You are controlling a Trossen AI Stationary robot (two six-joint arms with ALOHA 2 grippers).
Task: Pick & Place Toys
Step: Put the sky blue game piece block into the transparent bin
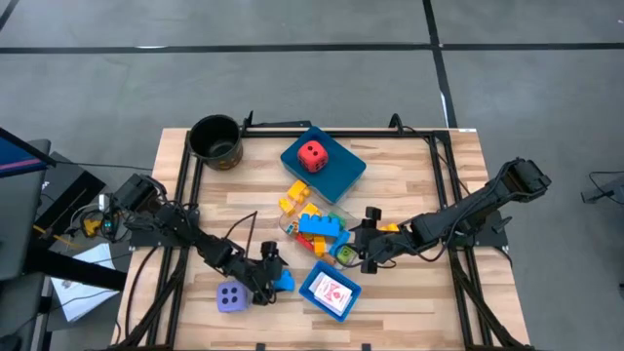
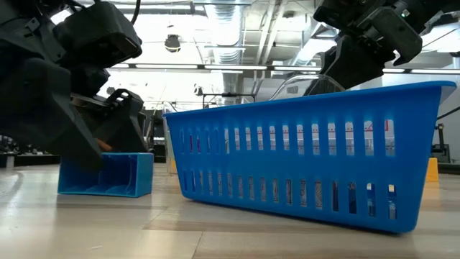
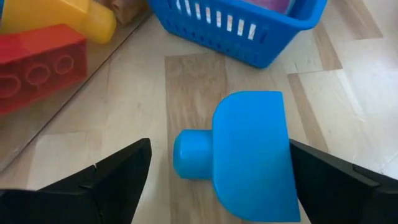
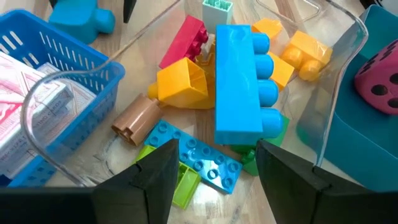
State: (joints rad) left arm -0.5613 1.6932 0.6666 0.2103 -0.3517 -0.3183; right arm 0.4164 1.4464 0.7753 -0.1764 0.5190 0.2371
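Left gripper (image 3: 211, 180) jaws apart, straddling blue brick (image 3: 245, 155) flat on worktop (image 3: 143, 118), not clamped. Right gripper (image 4: 214, 171) jaws apart above brick pile (image 4: 230, 93), holding nothing.

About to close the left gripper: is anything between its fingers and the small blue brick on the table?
Nothing visible. In the left wrist view the blue brick lies on bare wood between the open fingers of the left gripper, clear of the blue basket beyond.

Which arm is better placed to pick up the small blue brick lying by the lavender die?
Left. The left gripper stands open with the blue brick between its fingers. The right gripper hovers over the brick pile, farther off.
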